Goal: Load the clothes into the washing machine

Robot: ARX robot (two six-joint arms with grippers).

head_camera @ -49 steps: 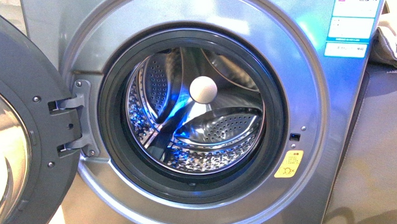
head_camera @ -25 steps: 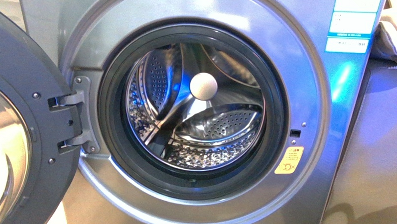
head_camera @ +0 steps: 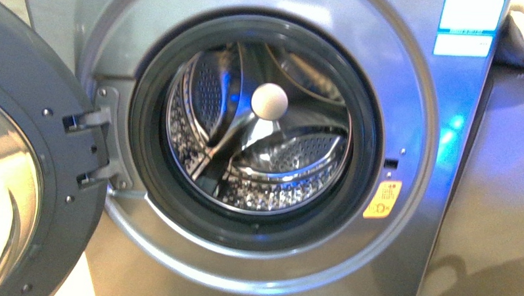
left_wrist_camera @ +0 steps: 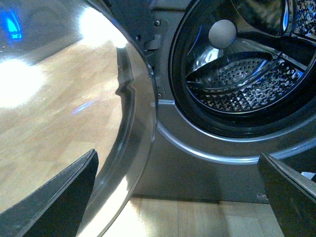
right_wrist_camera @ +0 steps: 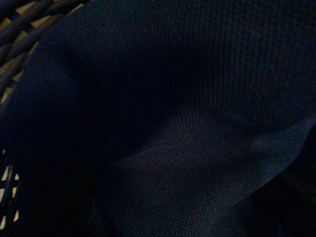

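Front view: the washing machine [head_camera: 419,94] faces the camera with its door [head_camera: 21,179] swung wide open on the hinge side of the porthole. The drum [head_camera: 271,175] behind the porthole holds no laundry. A yellow sticker [head_camera: 382,199] sits just beside the porthole, on the side away from the hinge. Neither arm shows. Left wrist view: the left end effector [left_wrist_camera: 177,154] hovers low in front of the porthole, near the door glass, with its fingers spread wide and nothing between them. Right wrist view: the clothes [right_wrist_camera: 187,148] fill the frame and lie in a wicker basket [right_wrist_camera: 15,22], whose weave shows past the fabric's edge. Where the basket stands relative to the porthole cannot be told. The right end effector's fingers do not show, so its opening and any hold cannot be told. Handling: the garment appears thin, light and limp. It will likely sag and trail when lifted. Pinch a raised fold near the middle of the cloth, not a loose edge, so that less length hangs to catch on the porthole gasket.
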